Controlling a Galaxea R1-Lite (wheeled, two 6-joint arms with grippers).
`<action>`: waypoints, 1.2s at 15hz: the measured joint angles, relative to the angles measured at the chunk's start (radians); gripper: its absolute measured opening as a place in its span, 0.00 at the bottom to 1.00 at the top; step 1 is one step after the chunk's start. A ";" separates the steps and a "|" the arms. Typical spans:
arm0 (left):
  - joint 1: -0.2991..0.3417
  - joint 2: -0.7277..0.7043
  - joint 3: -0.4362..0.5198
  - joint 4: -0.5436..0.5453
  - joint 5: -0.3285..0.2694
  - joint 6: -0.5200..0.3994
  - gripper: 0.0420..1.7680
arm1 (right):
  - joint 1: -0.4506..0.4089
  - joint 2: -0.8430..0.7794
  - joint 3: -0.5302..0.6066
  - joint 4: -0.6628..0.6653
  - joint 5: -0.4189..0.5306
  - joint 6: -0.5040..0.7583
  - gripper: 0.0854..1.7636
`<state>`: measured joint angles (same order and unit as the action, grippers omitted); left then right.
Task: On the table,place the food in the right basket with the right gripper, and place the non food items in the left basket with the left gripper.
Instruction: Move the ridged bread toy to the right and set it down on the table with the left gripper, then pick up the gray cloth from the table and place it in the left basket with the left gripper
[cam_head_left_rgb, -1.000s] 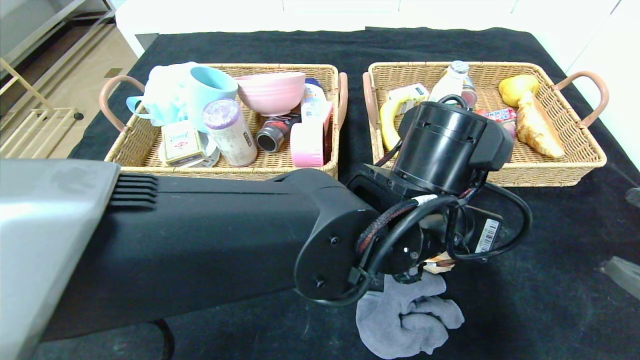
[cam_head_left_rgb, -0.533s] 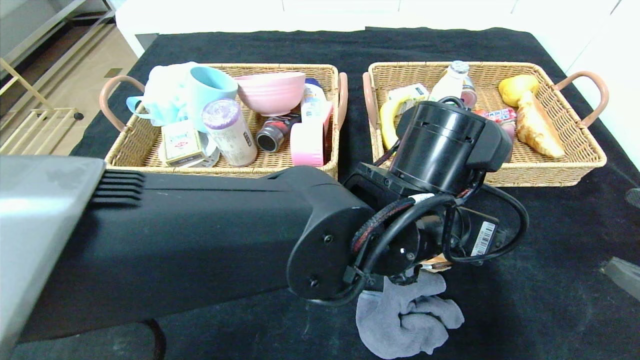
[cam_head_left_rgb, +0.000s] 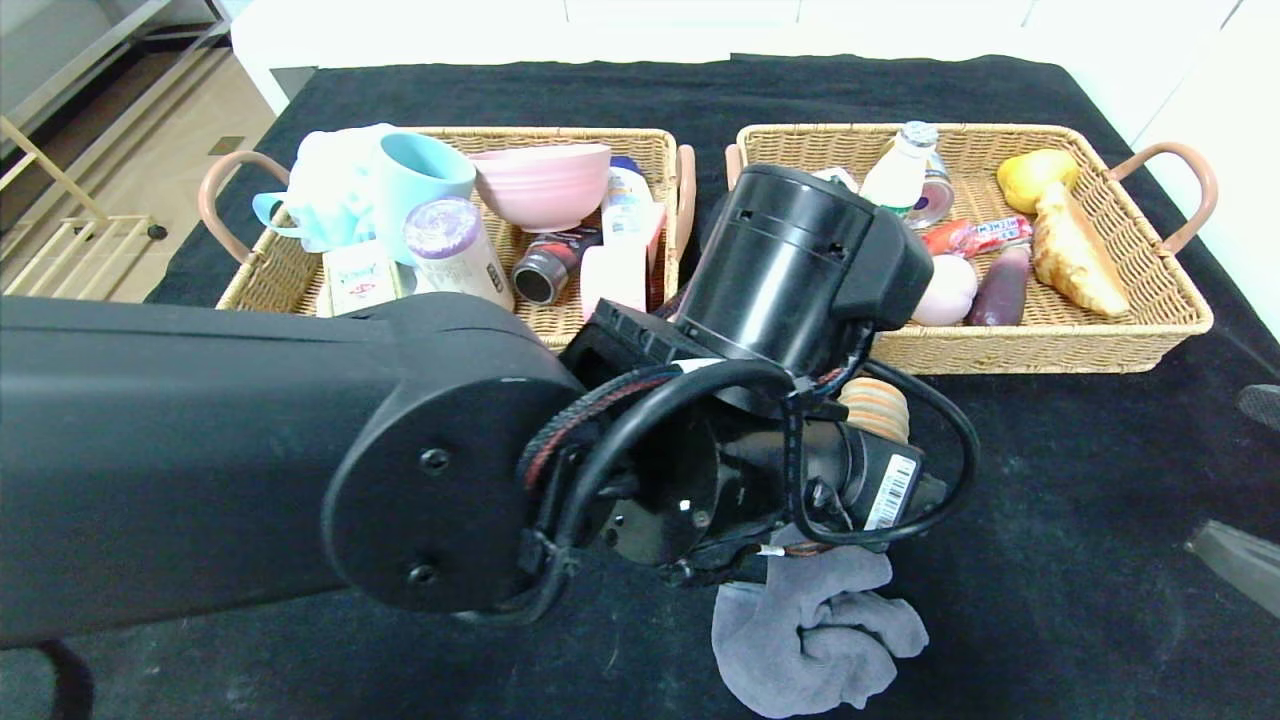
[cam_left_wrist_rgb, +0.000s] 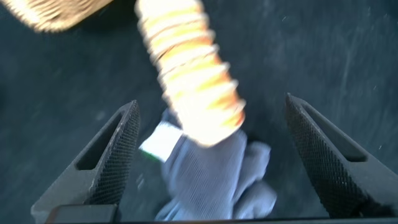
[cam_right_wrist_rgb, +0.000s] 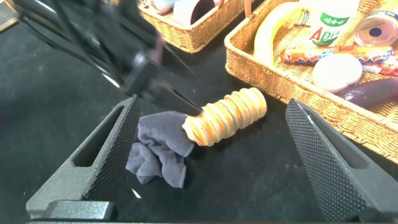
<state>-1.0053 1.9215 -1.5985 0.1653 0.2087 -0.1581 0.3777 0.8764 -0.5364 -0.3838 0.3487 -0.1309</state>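
the black-clothed counter (cam_head_left_rgb: 1050, 520) carries a crumpled grey cloth (cam_head_left_rgb: 815, 635) touching a ridged golden bread roll (cam_right_wrist_rgb: 225, 116). the left gripper (cam_left_wrist_rgb: 211, 155) hangs above both, fingers (cam_left_wrist_rgb: 115, 158) wide apart; the right gripper (cam_right_wrist_rgb: 211, 155) waits nearby, fingers (cam_right_wrist_rgb: 109, 155) spread, holding nothing.

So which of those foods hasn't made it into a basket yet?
The ridged bread roll. It lies on the black table beside the grey cloth, while the banana and the croissant sit in the right basket.
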 joint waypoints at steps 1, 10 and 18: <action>0.001 -0.026 0.036 0.000 -0.001 0.003 0.95 | 0.001 0.003 0.000 0.000 0.000 0.000 0.97; -0.012 -0.153 0.302 -0.012 -0.005 0.058 0.96 | 0.004 0.026 0.011 -0.002 0.000 -0.004 0.97; -0.016 -0.125 0.356 -0.059 0.003 0.066 0.96 | 0.004 0.027 0.012 -0.003 0.000 -0.004 0.97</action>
<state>-1.0217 1.7968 -1.2426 0.1062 0.2121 -0.0917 0.3815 0.9038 -0.5247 -0.3872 0.3491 -0.1351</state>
